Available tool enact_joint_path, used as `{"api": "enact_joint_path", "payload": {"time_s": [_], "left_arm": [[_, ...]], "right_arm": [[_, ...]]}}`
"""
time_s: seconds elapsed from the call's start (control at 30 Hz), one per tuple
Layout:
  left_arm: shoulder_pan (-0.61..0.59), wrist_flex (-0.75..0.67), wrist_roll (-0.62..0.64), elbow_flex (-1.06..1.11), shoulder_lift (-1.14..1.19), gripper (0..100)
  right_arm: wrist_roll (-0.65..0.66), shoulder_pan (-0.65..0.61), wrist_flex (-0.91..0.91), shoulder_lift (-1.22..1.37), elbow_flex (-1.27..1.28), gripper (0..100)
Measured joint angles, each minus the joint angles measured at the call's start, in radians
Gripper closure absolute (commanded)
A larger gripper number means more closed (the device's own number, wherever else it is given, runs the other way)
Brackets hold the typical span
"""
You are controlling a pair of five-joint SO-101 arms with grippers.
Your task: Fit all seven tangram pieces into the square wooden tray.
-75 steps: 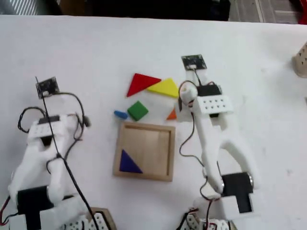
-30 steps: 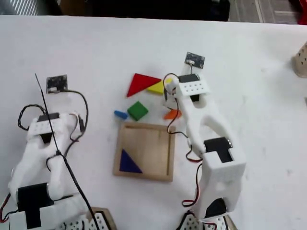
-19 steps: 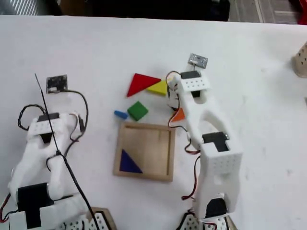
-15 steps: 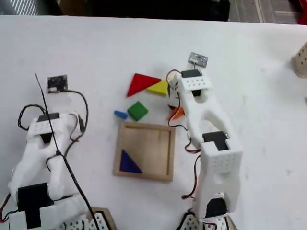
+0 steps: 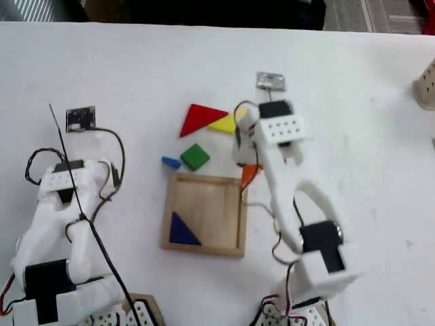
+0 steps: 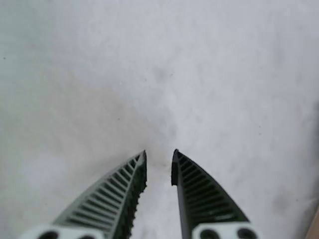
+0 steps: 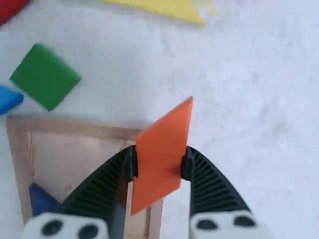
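Note:
My right gripper point(image 7: 158, 167) is shut on an orange piece point(image 7: 160, 154), held on edge just above the far right corner of the square wooden tray point(image 5: 204, 187). In the high view the orange piece point(image 5: 249, 174) hangs at that corner under the right gripper point(image 5: 247, 171). A purple triangle point(image 5: 181, 230) lies in the tray's near left corner. Beyond the tray lie a red triangle point(image 5: 200, 118), a yellow triangle point(image 5: 225, 123), a green square point(image 5: 195, 156) and a small blue piece point(image 5: 170, 163). My left gripper point(image 6: 158, 159) rests near the bare table, fingers slightly apart with nothing between them.
A pale pegged object point(image 5: 426, 85) stands at the far right edge of the table. Cables point(image 5: 88, 224) run over the left arm. A wooden block corner point(image 5: 146, 309) shows at the near edge by the left arm's base.
The right arm picked the orange piece off the table beside the tray and carried it back to the tray's far right corner. The left arm's wrist turned slightly, then stayed put.

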Motion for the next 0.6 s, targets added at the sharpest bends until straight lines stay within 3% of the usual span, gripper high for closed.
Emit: {"api": "enact_joint_path", "payload": {"time_s": [0.27, 0.6], "left_arm": [[0.0, 0.0, 0.0, 0.0, 0.0, 90], [0.0, 0.0, 0.0, 0.0, 0.0, 90]], "right_arm": [[0.146, -0.218, -0.276, -0.264, 0.466, 97.8], [0.204, -0.333, -0.338, -0.222, 0.522, 97.6]]}}
